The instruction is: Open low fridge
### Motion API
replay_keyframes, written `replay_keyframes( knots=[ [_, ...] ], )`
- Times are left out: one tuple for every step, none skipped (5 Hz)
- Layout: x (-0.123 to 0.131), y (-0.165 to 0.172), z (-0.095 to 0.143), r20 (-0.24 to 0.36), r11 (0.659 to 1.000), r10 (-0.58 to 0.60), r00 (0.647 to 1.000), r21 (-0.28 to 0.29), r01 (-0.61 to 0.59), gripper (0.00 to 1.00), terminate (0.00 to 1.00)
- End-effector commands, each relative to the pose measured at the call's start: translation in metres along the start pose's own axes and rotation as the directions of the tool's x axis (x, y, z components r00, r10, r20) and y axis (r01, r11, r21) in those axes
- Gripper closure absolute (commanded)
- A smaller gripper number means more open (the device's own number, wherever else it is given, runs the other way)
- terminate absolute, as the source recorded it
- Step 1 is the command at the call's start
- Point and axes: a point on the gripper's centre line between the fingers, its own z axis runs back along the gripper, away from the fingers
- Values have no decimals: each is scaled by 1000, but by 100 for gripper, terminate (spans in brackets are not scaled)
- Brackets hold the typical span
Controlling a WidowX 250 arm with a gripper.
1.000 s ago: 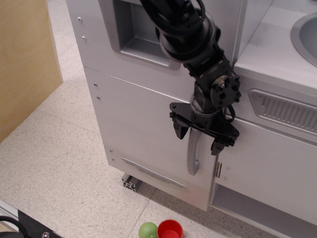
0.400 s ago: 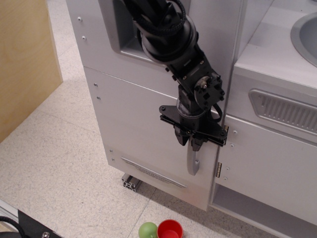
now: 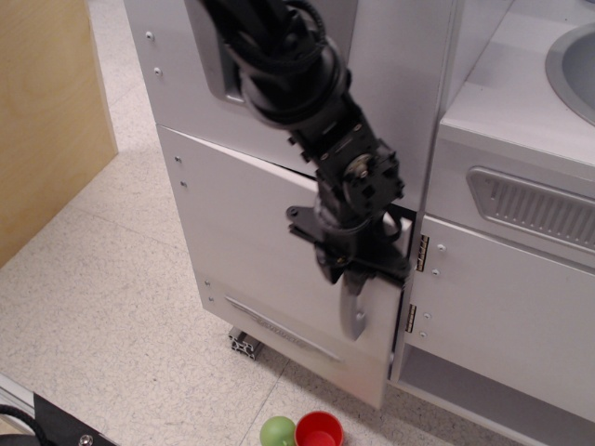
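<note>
The low fridge door is a large flat white panel with a thin grey vent strip near its bottom. Its right edge stands a little out from the cabinet, leaving a dark gap. My black gripper is shut on the curved silver handle near the door's right edge; only the handle's lower end shows below the fingers. The arm comes down from the top of the frame and hides the handle's upper part.
Above is a white door with a recessed grey dispenser. To the right is a white cabinet door with side hinges under a counter with a sink. A wooden panel stands left. A green ball and red cup lie on the floor.
The gripper closed on the handle and moved left and slightly down with it. The fridge door's right edge swung out, opening a dark gap beside the hinged cabinet.
</note>
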Motion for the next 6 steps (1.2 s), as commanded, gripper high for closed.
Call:
replay_keyframes(
  knots=[
    [-11,19,55,20,1000,-5,1000,7,5,100,0],
    [-8,23,87,16,1000,25,1000,-12,-25,0,0],
    [10,17,118,60,995,67,996,-83,-62,0,0],
    [30,3,118,87,993,74,994,-95,-65,0,0],
    [47,-11,103,85,994,59,995,-99,-51,0,0],
    [54,-23,77,63,996,48,997,-74,-44,0,0]
  ],
)
